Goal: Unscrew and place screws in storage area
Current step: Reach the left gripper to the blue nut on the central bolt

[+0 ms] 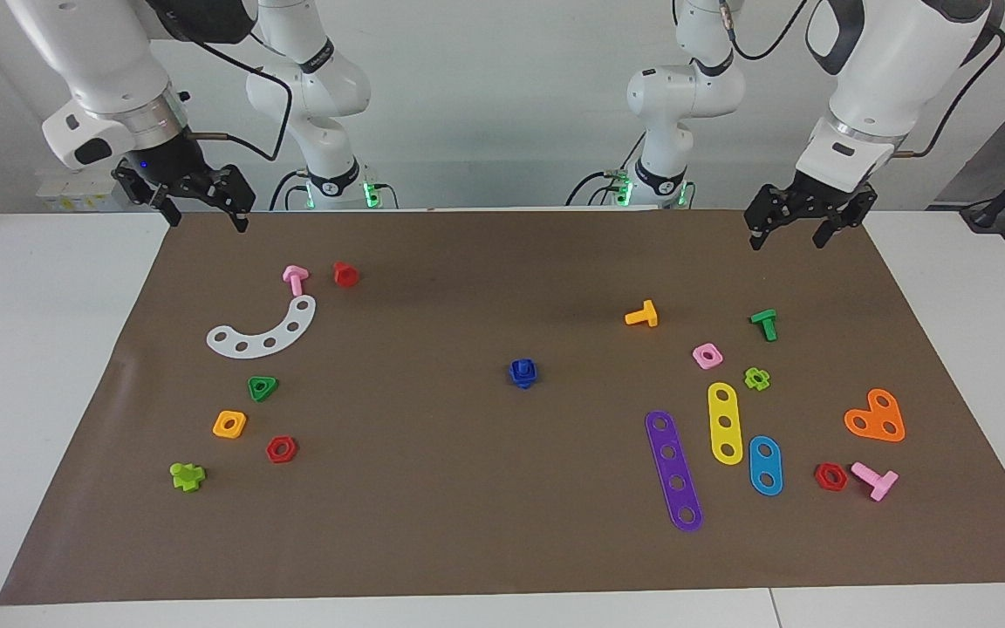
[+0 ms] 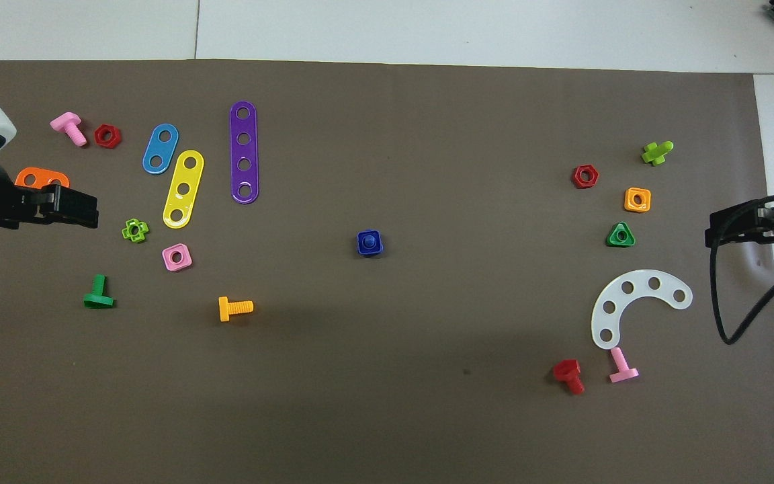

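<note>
The dark-blue bolt screwed into its blue square nut (image 1: 523,372) stands on its own in the middle of the brown mat (image 1: 502,541); it also shows in the overhead view (image 2: 369,243). My left gripper (image 1: 788,237) hangs open and empty above the middle of the mat's side at the left arm's end, well away from the blue bolt; it shows in the overhead view too (image 2: 74,208). My right gripper (image 1: 206,216) hangs open and empty above the middle of the mat's side at the right arm's end, also in the overhead view (image 2: 729,228). Both arms wait.
At the left arm's end lie purple (image 1: 673,471), yellow (image 1: 726,423) and blue (image 1: 765,465) strips, an orange plate (image 1: 876,417), and orange (image 1: 642,315), green (image 1: 764,324) and pink (image 1: 875,479) bolts. A white curved plate (image 1: 263,330) and several nuts lie at the right arm's end.
</note>
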`<state>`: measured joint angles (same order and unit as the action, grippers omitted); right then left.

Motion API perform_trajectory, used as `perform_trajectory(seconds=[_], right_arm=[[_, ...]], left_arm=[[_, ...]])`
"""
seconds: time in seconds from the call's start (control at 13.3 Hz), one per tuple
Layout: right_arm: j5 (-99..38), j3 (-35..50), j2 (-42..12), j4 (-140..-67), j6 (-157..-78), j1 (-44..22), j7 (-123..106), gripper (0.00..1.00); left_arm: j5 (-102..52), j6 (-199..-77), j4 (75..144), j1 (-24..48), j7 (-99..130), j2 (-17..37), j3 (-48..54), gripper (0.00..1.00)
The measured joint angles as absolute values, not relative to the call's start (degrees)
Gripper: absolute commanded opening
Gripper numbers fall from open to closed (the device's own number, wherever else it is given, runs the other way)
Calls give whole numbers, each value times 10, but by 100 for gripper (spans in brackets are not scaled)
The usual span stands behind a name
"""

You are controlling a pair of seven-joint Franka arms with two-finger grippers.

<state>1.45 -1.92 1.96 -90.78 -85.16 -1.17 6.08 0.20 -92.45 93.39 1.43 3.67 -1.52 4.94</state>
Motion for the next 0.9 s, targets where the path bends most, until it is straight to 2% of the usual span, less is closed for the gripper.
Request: perform_trajectory(seconds=[0.53, 0.75, 0.9], right_arm=[[15, -19, 20, -908, -852, -12, 61, 100], [15, -19, 20, -908, -852, -12, 61, 100], [15, -19, 20, -908, -852, -12, 61, 100]], left_arm=[[0, -931, 946, 16, 36, -15, 59, 97], [-3, -968, 963, 61, 81, -5, 64, 96], [-3, -1006, 965, 116, 149, 25, 66, 95]])
